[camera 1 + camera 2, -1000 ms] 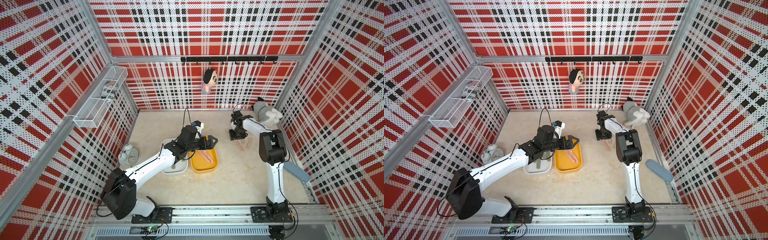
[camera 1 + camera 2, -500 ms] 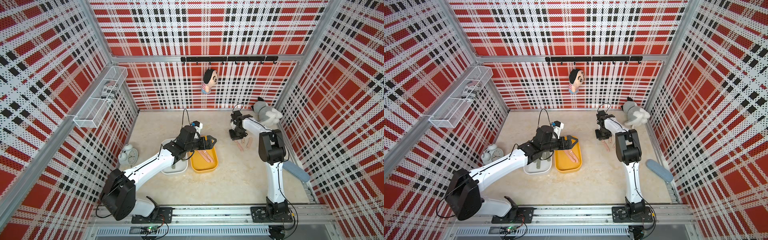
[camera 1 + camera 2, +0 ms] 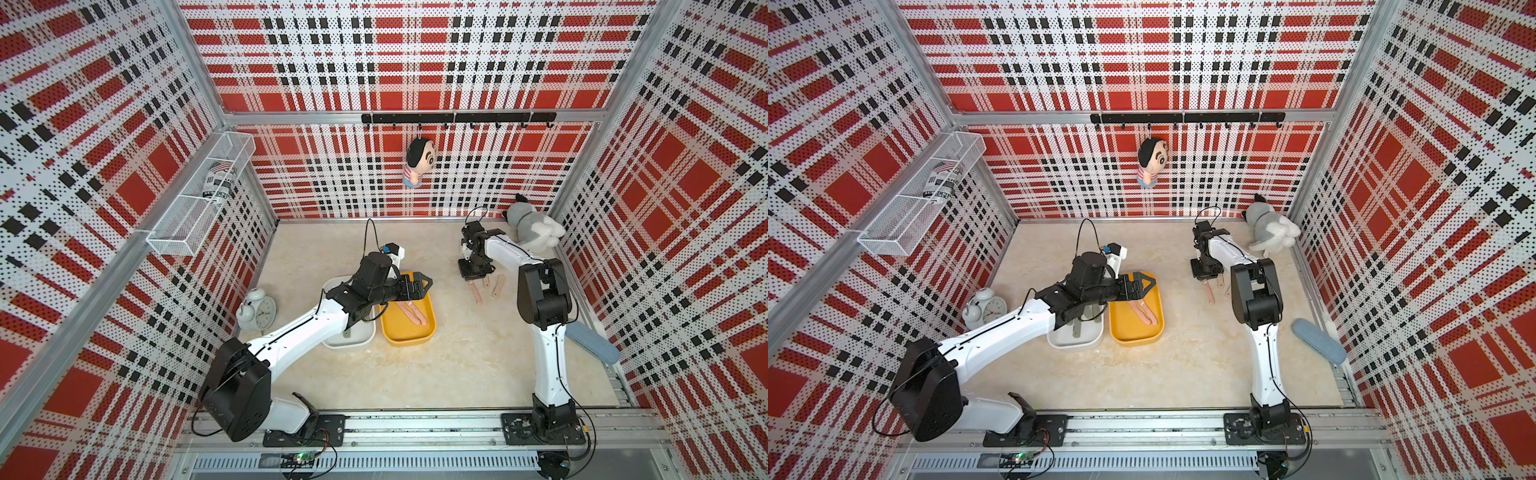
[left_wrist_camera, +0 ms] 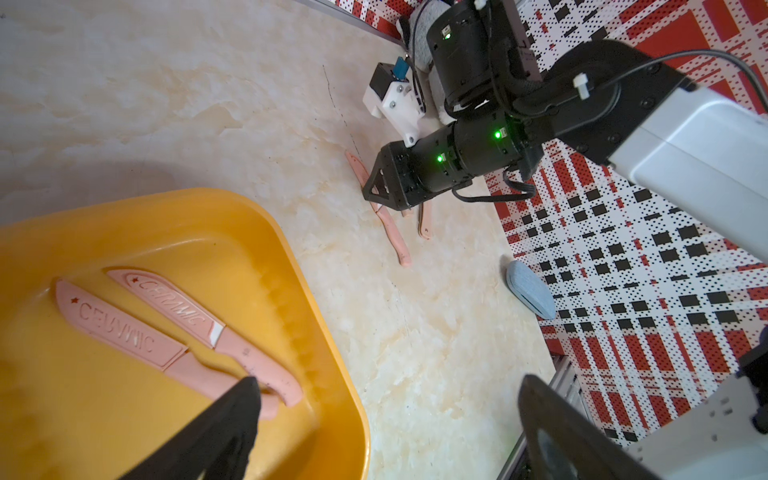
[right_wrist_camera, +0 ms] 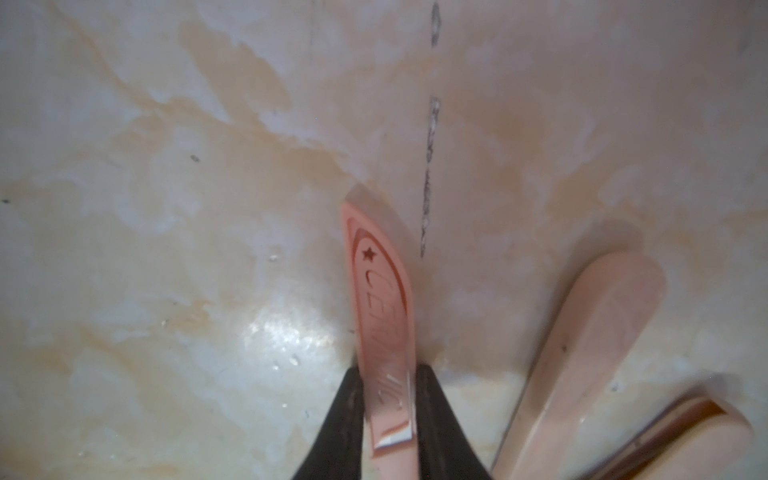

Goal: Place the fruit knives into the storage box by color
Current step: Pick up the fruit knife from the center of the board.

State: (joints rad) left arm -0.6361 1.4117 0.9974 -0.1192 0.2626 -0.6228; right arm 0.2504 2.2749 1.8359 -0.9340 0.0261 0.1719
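1. Fruit knives, two pink ones marked CERAMIC, are laid side by side in the yellow box, close together at the handles.
2. An olive knife is seen in the white box, which is set just beside the yellow box at its 9 o'clock.
3. A third pink knife is found on the table at 2 o'clock of the yellow box; the right gripper is clamped on it, one finger pressed against each side.
4. Two more pink pieces are laid just beside that knife, at its 3 o'clock.
5. The left gripper is held above the 12 o'clock end of the yellow box, its fingers spread wide apart.
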